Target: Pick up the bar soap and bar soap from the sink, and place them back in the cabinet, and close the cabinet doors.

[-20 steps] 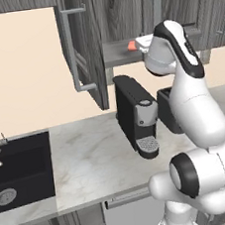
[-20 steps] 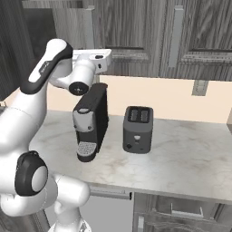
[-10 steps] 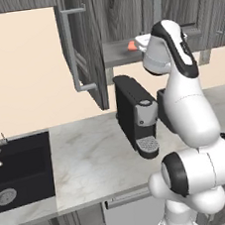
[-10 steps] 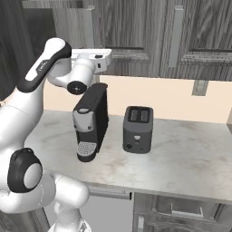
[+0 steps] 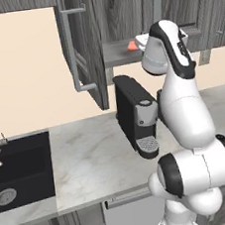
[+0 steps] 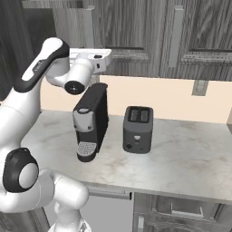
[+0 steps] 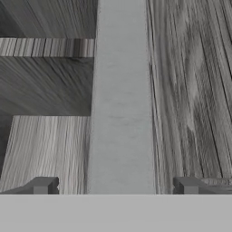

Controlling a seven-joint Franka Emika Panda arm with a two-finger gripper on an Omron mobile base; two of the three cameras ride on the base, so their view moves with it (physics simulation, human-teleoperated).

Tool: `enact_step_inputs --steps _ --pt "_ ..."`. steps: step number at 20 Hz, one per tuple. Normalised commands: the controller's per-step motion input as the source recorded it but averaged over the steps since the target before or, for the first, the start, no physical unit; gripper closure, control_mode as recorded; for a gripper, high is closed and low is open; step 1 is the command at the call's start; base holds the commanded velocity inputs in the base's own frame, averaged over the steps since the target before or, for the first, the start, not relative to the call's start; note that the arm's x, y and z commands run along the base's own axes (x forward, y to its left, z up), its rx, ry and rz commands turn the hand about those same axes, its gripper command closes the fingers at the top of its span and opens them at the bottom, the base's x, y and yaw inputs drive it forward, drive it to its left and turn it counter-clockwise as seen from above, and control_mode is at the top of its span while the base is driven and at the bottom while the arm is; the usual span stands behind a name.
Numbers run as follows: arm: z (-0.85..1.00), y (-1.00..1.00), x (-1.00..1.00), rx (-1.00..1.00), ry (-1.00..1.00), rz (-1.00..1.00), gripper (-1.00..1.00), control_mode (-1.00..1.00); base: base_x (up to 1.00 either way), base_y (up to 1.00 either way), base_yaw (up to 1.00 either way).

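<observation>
Up high: hand (image 7: 116,186) fingers apart, straddling cabinet door (image 7: 190,90) handle (image 7: 121,99); bar soap (image 5: 133,45) on shelf beside.

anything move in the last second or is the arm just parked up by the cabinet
Almost nothing visibly changed. The arm's upper links shifted slightly, leaning more upright in the left base view, while the gripper stayed up at the cabinet, its fingertips either side of a silver bar handle. The bar soap, coffee machine and toaster stayed put.
</observation>
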Motion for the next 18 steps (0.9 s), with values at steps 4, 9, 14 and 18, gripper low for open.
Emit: enact_step_inputs --steps 4,9,14,18 --pt "0.0 0.0 0.0 0.0 0.0 0.0 -1.0 -1.0 0.0 0.0 0.0" --pt "0.01 0.0 0.0 0.0 0.0 0.0 -1.0 -1.0 0.0 0.0 0.0" --pt "0.02 0.0 0.0 0.0 0.0 0.0 -1.0 -1.0 0.0 0.0 0.0" --pt "0.01 0.0 0.0 0.0 0.0 0.0 -1.0 -1.0 0.0 0.0 0.0"
